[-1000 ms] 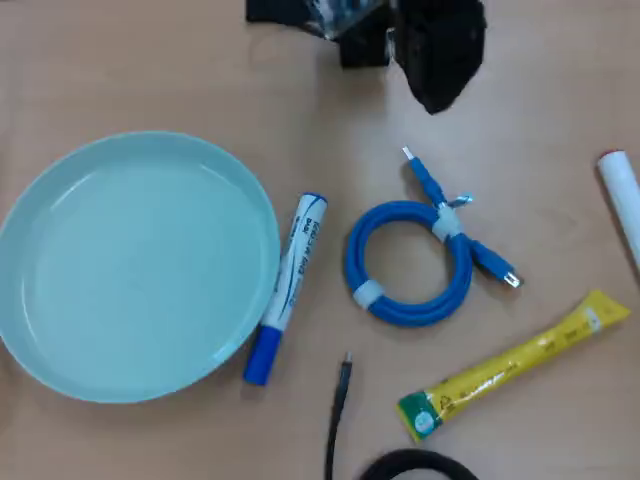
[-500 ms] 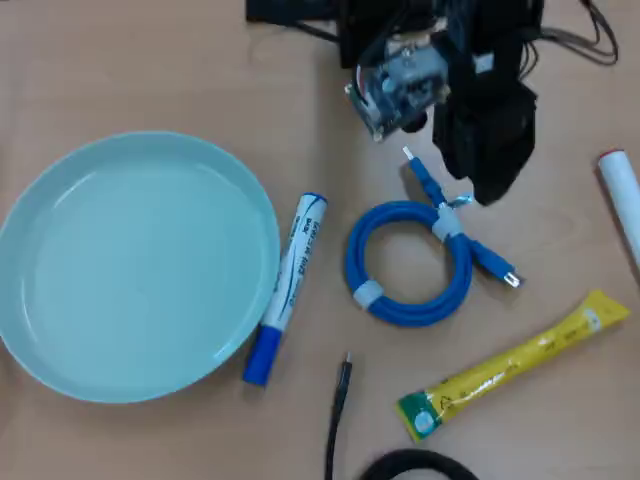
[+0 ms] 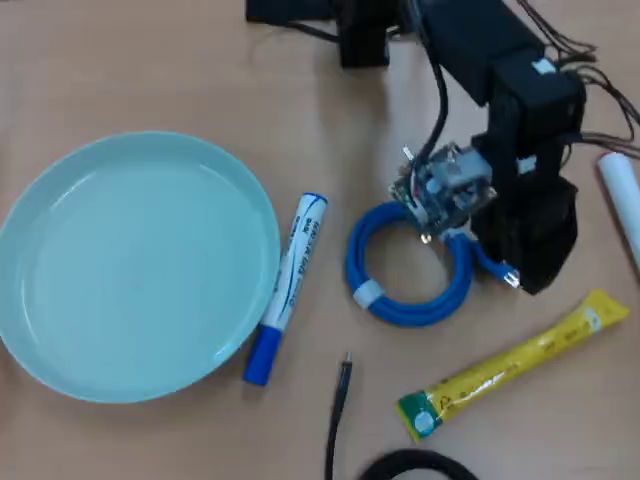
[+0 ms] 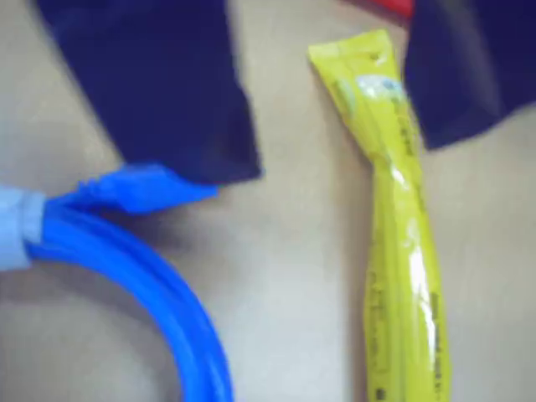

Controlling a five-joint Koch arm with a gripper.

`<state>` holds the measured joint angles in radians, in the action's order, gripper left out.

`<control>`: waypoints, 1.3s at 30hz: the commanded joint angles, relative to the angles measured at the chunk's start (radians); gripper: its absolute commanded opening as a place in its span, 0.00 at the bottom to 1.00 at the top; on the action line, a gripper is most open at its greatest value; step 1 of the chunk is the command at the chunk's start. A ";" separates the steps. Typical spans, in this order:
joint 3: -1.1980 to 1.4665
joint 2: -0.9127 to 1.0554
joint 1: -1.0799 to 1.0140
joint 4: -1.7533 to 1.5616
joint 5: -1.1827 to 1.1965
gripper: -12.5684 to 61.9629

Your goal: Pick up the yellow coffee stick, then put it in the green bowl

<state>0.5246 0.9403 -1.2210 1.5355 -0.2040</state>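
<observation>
My gripper (image 4: 335, 109) hangs over the table with its jaws part open and nothing between them; in the wrist view the two dark fingers (image 4: 167, 84) frame a bare strip of tabletop, and the top end of the yellow coffee stick (image 4: 402, 243) lies just inside the right-hand finger, not centred in the gap. To do the pick well I judge I must shift the wrist so the stick sits midway between the fingers, turn it so the jaws close across the narrow width and not along the length, and come down near the sachet's middle, because it is flat and will give little to bite on. The blue cable coil (image 4: 142, 251) sits at seven o'clock from the gap in the wrist view, its loose end just under the left finger; I would keep clear of it so it isn't dragged along. In the overhead view the gripper (image 3: 530, 250) is at one o'clock from the stick (image 3: 515, 365), which lies flat on the wood, apart from everything, its long axis running from eight o'clock to two o'clock with the green end low and left. The green bowl (image 3: 60, 200) is well apart at nine o'clock, empty, with the blue-capped marker (image 3: 285, 290) lying just beside its rim.
</observation>
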 commanded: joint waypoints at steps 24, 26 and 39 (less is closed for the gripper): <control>-0.206 -0.236 0.084 -0.287 0.014 0.53; -0.206 -0.249 0.087 -0.304 0.014 0.54; -0.206 -0.299 0.089 -0.380 0.014 0.60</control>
<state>0.4172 0.6243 -1.1336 1.2333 -0.1933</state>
